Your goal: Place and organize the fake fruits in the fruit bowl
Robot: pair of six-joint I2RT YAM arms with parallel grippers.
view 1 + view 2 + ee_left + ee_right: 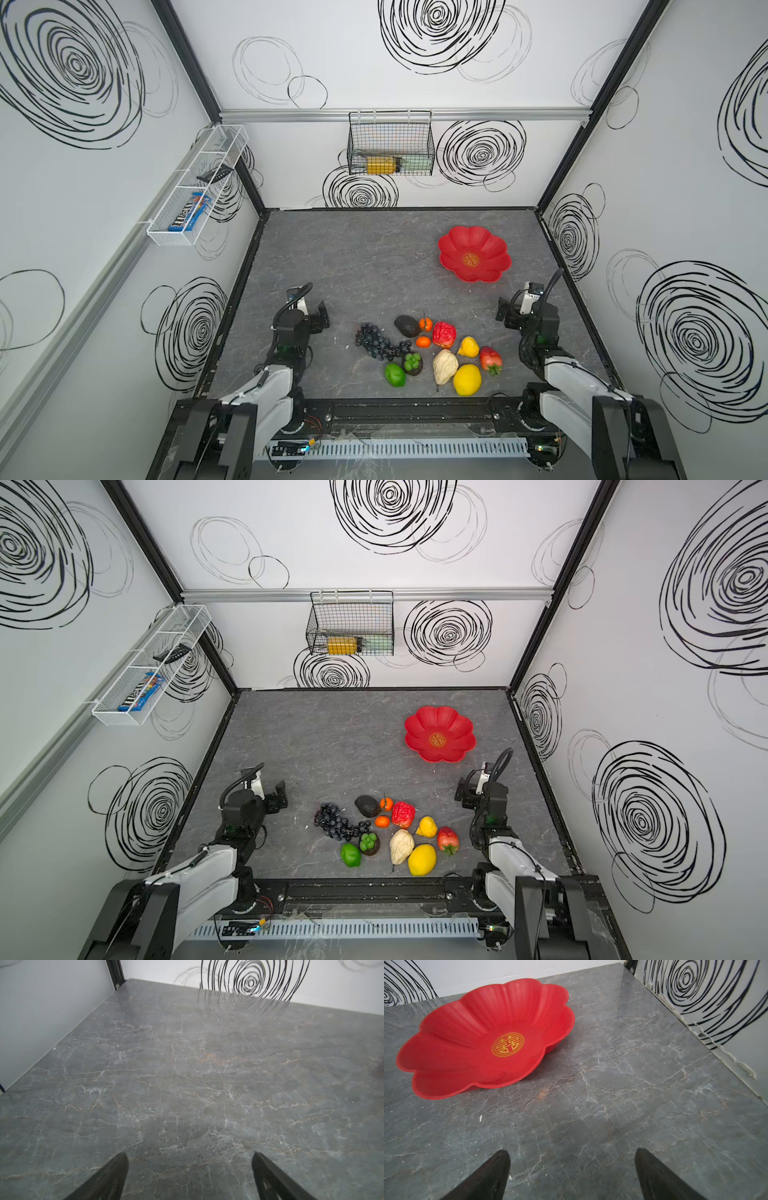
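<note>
and here we go: the fruit bowl [459, 245], a glossy red flower-shaped dish with a gold emblem at its centre, sits on the grey marbled table [353, 266] toward the far right, well apart from everything it's meant to hold. the fake fruits [403, 814] are all down on the table near the front edge, clustered between the two arms. on the left of the cluster sprawls the dark grape bunch [376, 341]. beyond it is the black avocado [407, 326], with an orange [425, 324] just beside it. a second orange [423, 342] sits just beside the red apple [444, 334]. right of the apple is a small yellow fruit [468, 347], and the strawberry [491, 360] is out on the right flank. closest to the front, the big lemon [467, 379] is right up against the cream lumpy fruit [444, 366]. the green fruit [395, 375] and a dark piece topped with green beads [412, 363] lie by the tail of the grapes. the left gripper [190, 1155] is released, jaws spread wide over bare table left of the cluster. the right gripper [572, 1150] is released too, jaws wide apart, facing the bowl, which lies ahead of its fingertips and clear of them.
</note>
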